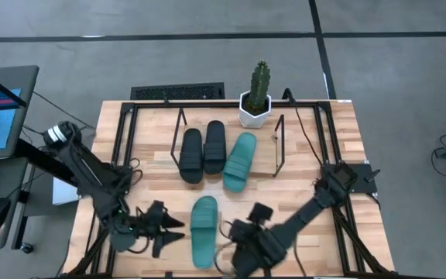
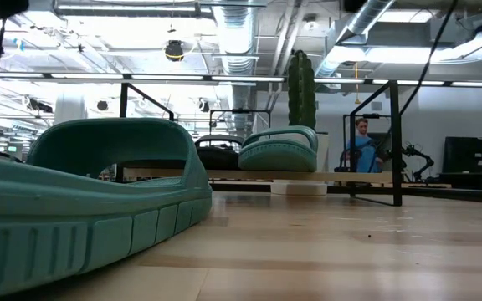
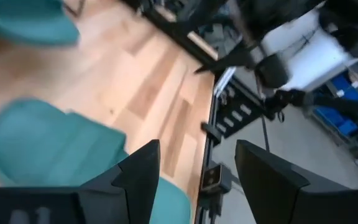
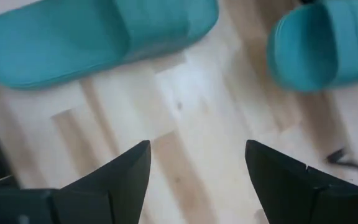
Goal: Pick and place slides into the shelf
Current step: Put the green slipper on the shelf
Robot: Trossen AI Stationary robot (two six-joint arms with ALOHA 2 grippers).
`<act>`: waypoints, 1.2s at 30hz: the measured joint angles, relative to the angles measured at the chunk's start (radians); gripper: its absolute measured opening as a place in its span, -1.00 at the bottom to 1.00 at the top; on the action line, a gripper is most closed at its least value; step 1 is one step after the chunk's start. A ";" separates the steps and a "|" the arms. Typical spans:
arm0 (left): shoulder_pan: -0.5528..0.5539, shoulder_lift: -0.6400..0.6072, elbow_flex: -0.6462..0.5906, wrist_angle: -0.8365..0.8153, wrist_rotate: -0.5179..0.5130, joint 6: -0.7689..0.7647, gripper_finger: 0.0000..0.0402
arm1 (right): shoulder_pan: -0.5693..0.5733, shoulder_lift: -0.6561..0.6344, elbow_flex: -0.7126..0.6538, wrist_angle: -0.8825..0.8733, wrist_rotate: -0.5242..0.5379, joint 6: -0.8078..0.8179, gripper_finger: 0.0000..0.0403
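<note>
robotics lab: exposed ceiling ducts (image 2: 224, 25), other rigs (image 2: 417, 159), concrete floor (image 1: 207, 54).
</note>
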 joint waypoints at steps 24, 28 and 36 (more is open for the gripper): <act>0.207 0.232 0.258 -0.547 0.460 0.430 -0.01 | 0.205 0.000 -0.002 0.001 0.032 0.665 0.26; 0.228 0.232 0.257 -0.566 0.411 0.480 -0.01 | 0.204 0.000 -0.002 0.002 0.031 0.710 0.26; 0.231 0.232 0.257 -0.569 0.395 0.484 -0.01 | 0.202 0.000 -0.002 0.002 0.031 0.740 0.26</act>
